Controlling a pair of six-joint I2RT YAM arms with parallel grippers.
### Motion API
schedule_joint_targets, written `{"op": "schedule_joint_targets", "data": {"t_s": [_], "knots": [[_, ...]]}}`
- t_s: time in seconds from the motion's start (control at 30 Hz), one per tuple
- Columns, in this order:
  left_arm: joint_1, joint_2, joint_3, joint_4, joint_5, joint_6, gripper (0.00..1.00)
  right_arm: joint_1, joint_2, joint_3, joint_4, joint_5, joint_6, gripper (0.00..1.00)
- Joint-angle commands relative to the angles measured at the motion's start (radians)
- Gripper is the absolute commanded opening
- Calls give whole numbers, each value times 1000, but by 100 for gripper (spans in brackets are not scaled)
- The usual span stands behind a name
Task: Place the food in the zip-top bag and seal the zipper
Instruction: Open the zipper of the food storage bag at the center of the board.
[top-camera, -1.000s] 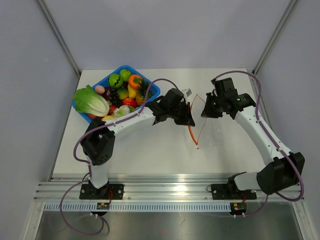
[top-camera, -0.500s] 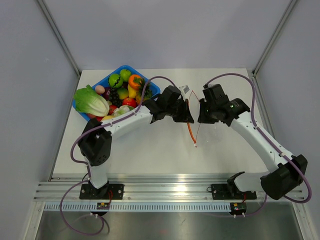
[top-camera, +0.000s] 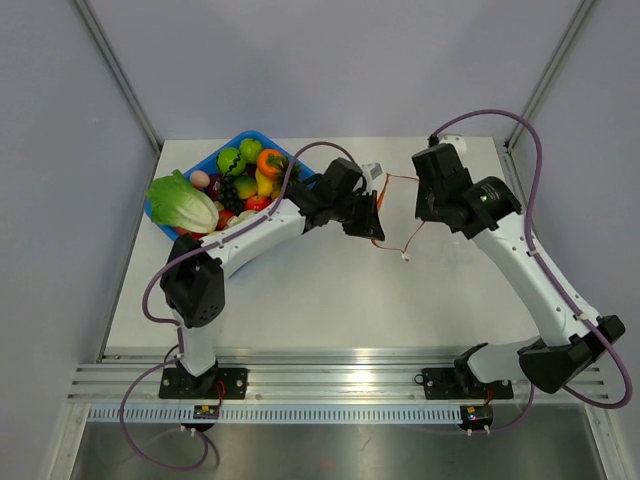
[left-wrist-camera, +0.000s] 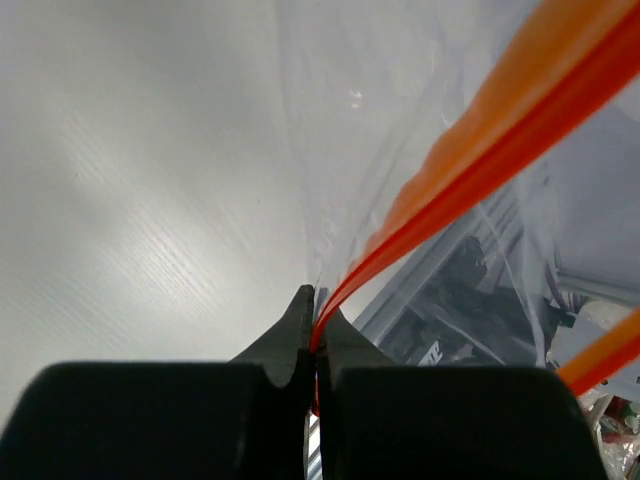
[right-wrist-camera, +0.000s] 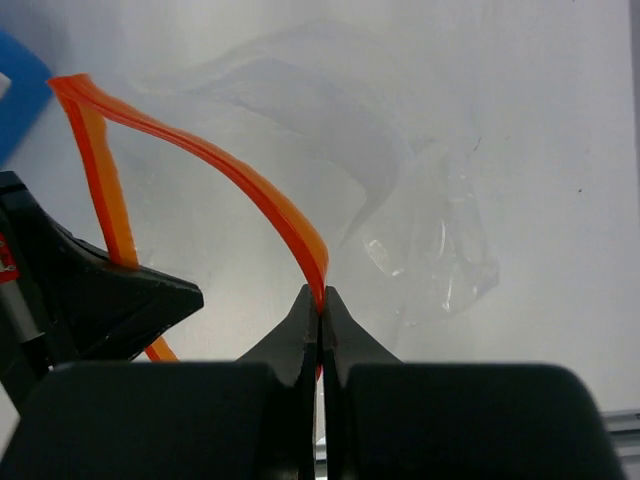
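Note:
The zip-top bag is clear and crinkly and hangs over the middle of the table between my two grippers. Its zipper is a red-orange strip that also shows in the left wrist view and the right wrist view. My left gripper is shut on one side of the strip. My right gripper is shut on the other side, so the mouth is spread open. The food, with the lettuce, lies in the blue bin.
The blue bin stands at the back left, heaped with several toy fruits and vegetables. A small white tab hangs at the strip's lower end. My left gripper's black finger shows in the right wrist view.
My right gripper has pulled back to the right, away from the left one, and the strip's loop has widened. The strip's lower end has swung right. My left gripper has shifted slightly toward the back.

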Motion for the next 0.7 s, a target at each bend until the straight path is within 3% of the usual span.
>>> {"op": "schedule_joint_targets", "data": {"t_s": [0.0,0.1,0.2,0.67], "knots": [[11,49,138,-116,70,118,0,48,74,114,-117,118,-7,0],[9,84,190,-165,58,165,0,91,130,85,-171,157,29,0],[23,89,202,-194,32,216,0,91,113,-2,-122,143,60,0],[144,72,126,-225,28,374,0,91,-31,-380,462,-193,181,0]]}}
